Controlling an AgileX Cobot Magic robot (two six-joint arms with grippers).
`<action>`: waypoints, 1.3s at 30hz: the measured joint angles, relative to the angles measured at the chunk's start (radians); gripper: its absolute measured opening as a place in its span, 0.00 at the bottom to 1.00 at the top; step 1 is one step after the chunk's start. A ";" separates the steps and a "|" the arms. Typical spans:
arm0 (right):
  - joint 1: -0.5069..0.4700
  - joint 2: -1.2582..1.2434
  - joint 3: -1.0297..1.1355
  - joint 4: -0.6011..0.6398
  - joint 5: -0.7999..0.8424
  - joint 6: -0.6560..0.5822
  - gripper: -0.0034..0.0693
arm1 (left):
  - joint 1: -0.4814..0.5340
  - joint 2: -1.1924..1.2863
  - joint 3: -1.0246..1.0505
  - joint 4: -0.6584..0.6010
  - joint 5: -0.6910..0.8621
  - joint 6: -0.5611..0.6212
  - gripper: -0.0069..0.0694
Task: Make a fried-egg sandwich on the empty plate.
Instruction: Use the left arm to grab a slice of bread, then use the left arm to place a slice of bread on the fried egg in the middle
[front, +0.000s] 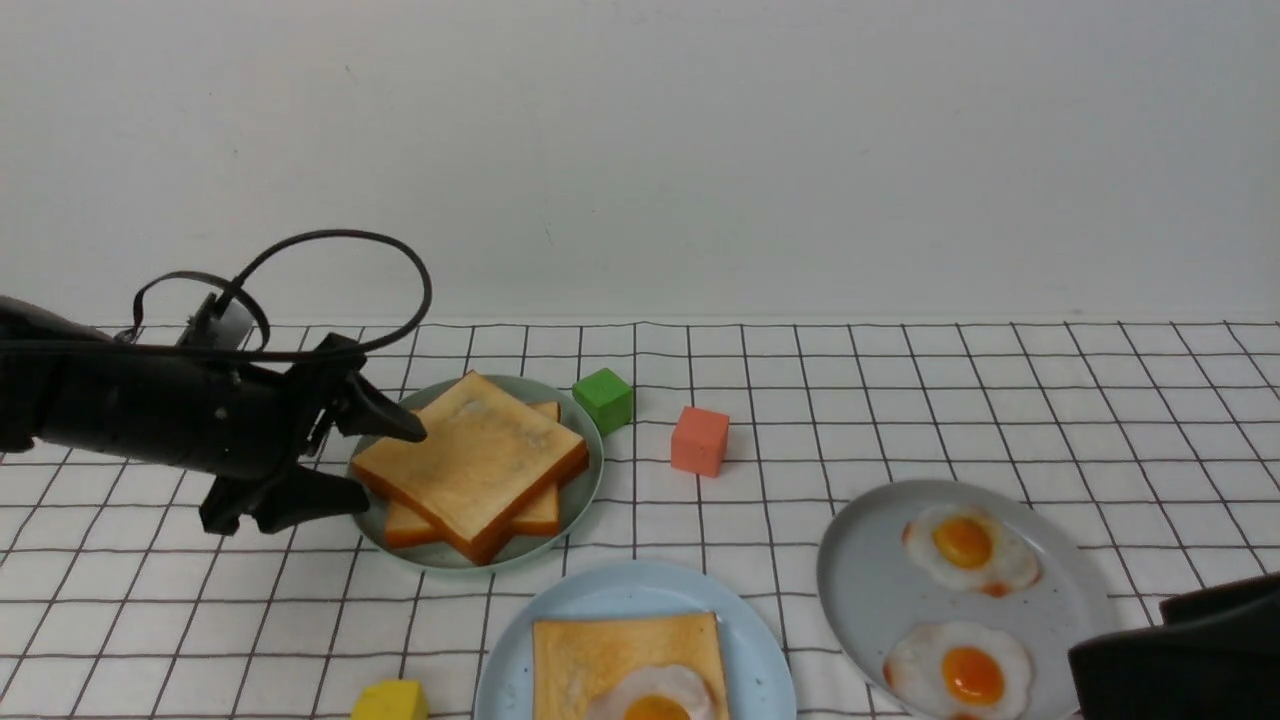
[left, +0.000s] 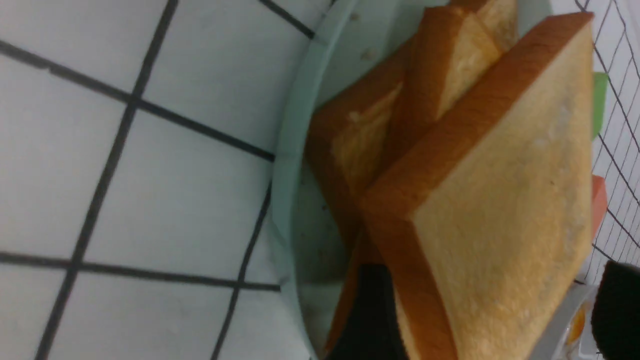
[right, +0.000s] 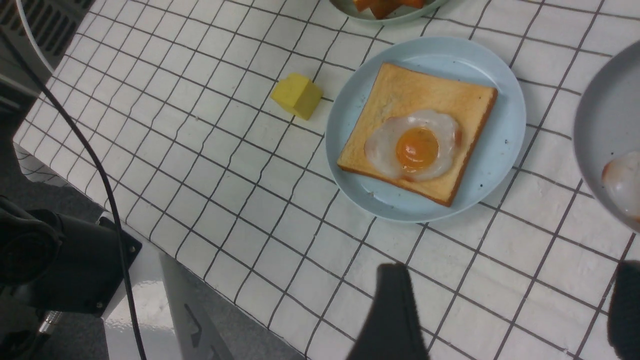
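Pale green plate (left: 287, 165) is sitting on the white checked cloth (left: 150, 175) and taking up the middle of the shot. Toast is piling up on it, with the top slice (left: 505, 210) lying skewed over the lower slices (left: 360, 145). One of the jaws is showing as a dark shape tucked right against the top slice's edge. A green block (left: 599, 102) and a reddish block (left: 598, 202) are peeking out past the toast.

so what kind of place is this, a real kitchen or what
Probably a robot test bench staged as a kitchen, not a real one: a checked cloth against a bare wall, toy-like toast and fried eggs, and coloured blocks scattered about.
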 joint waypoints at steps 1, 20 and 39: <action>0.000 0.000 0.000 0.000 -0.003 0.000 0.80 | 0.000 0.010 0.000 -0.011 -0.007 0.007 0.82; 0.000 -0.002 0.000 0.003 -0.015 0.000 0.80 | 0.000 0.051 -0.001 -0.151 -0.027 0.179 0.45; 0.000 -0.003 0.000 0.015 -0.013 0.000 0.80 | -0.002 -0.292 0.000 0.039 0.065 0.309 0.24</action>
